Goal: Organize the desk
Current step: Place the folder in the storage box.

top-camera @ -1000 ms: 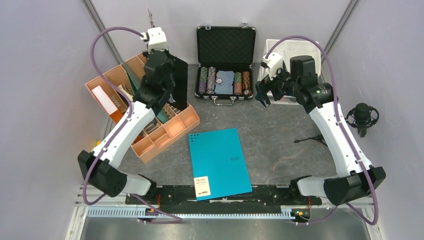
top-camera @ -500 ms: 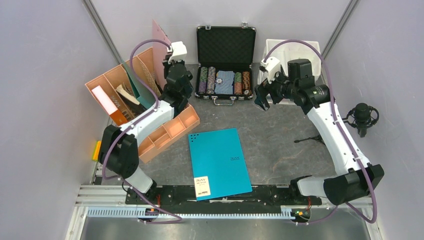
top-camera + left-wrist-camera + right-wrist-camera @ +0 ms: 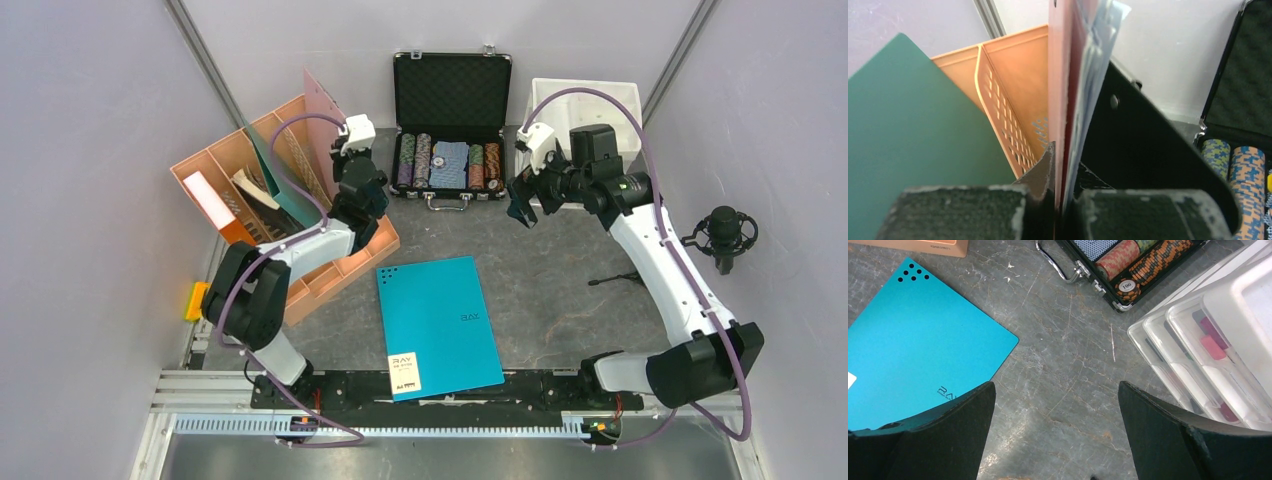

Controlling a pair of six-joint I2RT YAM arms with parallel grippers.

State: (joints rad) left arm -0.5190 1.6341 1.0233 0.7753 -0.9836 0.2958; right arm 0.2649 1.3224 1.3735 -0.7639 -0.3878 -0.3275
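Your left claw, clenched on the pink folder, has swung it upright to the back-right rim of the orange organiser, so filing it looks close. A black folder crowds that slot. The dark surface carries a teal folder at its front edge. Your right claw hangs released over bare room between chip case and clear drawers.

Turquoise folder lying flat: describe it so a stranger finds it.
On the dark grey stone-patterned desk, look at the middle of its near edge. The flat turquoise plastic folder lies there, a white label at its near corner; the dark green folder stands upright in the orange plastic organizer.
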